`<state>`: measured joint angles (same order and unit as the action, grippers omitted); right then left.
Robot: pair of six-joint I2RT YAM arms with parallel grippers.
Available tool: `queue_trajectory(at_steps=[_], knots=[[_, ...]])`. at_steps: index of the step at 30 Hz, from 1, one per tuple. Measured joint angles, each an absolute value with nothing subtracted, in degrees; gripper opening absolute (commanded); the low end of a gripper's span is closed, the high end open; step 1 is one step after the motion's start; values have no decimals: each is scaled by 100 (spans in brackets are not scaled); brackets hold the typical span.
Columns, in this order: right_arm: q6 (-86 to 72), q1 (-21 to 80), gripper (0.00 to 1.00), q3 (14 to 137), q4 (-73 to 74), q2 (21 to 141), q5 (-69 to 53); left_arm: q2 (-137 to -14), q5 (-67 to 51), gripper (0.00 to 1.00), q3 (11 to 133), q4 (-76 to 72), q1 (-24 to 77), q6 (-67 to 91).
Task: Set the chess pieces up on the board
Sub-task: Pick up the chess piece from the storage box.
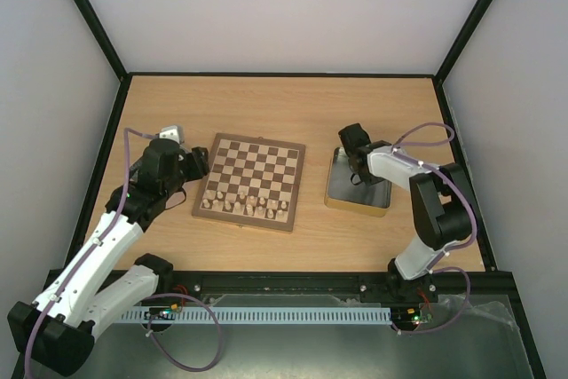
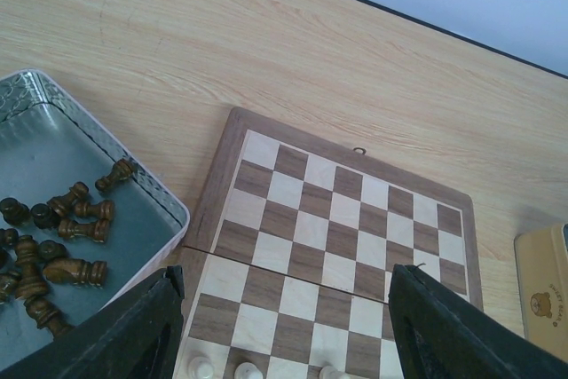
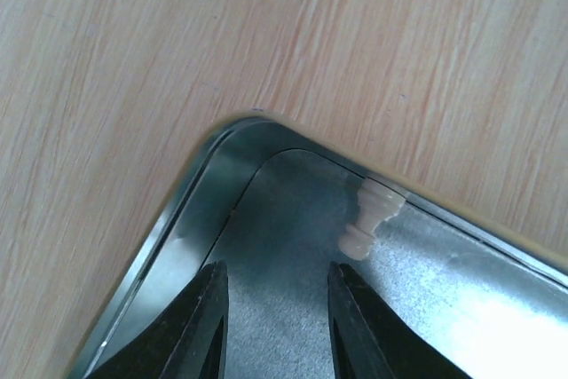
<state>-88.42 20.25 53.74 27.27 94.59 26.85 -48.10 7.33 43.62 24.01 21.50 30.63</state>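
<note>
No legible writing anywhere. On the pale gold rectangular metal tin [image 2: 541, 274], only a small bear drawing with a line of print beneath, too tiny to read.

Board [image 1: 253, 181] sits mid-worktop [image 1: 266, 104], with standing pieces [image 1: 244, 205] crowding its two near rows. Just left of it is the tray [image 2: 133, 175], with toppled pieces [image 2: 75, 219] lying inside. Right of the board, apart from it, is the tin [image 1: 342, 185]. A single piece [image 3: 368, 217] lies in its corner, against the wall. The right end effector [image 3: 277, 290] hangs over that tin.
</note>
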Motion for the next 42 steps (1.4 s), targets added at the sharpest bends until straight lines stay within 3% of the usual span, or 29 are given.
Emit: queue_trajectory(at_steps=[22, 29, 37, 42], knots=[[-10167, 2014, 31, 5487, 3312, 9924, 2718, -5039, 731, 66, 4362, 2392, 2110, 2991], [-10204, 1870, 25, 5487, 3304, 10112, 2731, -5041, 733, 66, 4362, 2392, 2093, 2980], [-10123, 1833, 2, 5485, 3277, 10206, 2711, -5041, 733, 66, 4362, 2392, 2082, 2974], [-9754, 1833, 2, 5363, 3081, 10088, 2600, -5041, 729, 66, 4362, 2390, 2080, 2974]])
